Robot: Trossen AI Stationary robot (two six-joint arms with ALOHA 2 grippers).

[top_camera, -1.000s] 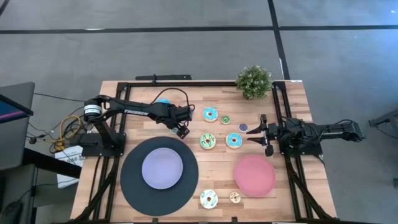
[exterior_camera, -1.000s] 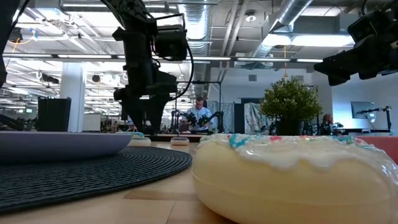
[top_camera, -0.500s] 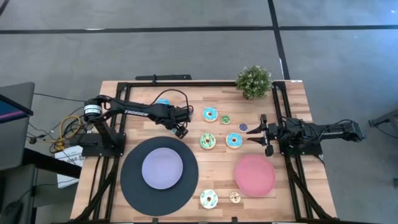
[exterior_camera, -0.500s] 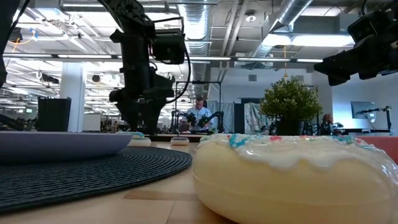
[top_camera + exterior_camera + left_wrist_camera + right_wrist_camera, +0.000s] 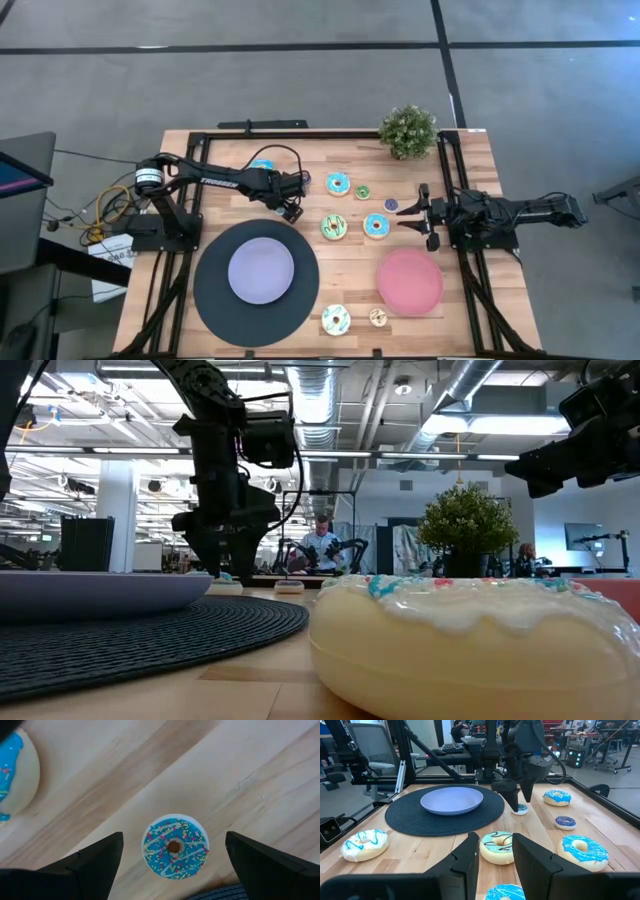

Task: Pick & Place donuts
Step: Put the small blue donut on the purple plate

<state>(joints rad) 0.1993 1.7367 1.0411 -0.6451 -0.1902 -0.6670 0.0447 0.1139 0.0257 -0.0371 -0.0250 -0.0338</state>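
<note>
Wood tabletop [image 5: 350,260] just past the black round mat's [image 5: 215,300] rim carries the small blue-iced sprinkled toy donut [image 5: 174,846], which lies flat directly below the left gripper [image 5: 291,208], centred between its spread-open fingers [image 5: 95,857], while the open right gripper [image 5: 420,212] waits well apart.

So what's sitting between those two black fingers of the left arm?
A small blue donut with sprinkles lies on bare wood between the open left gripper's fingers, untouched, as the left wrist view shows.
</note>
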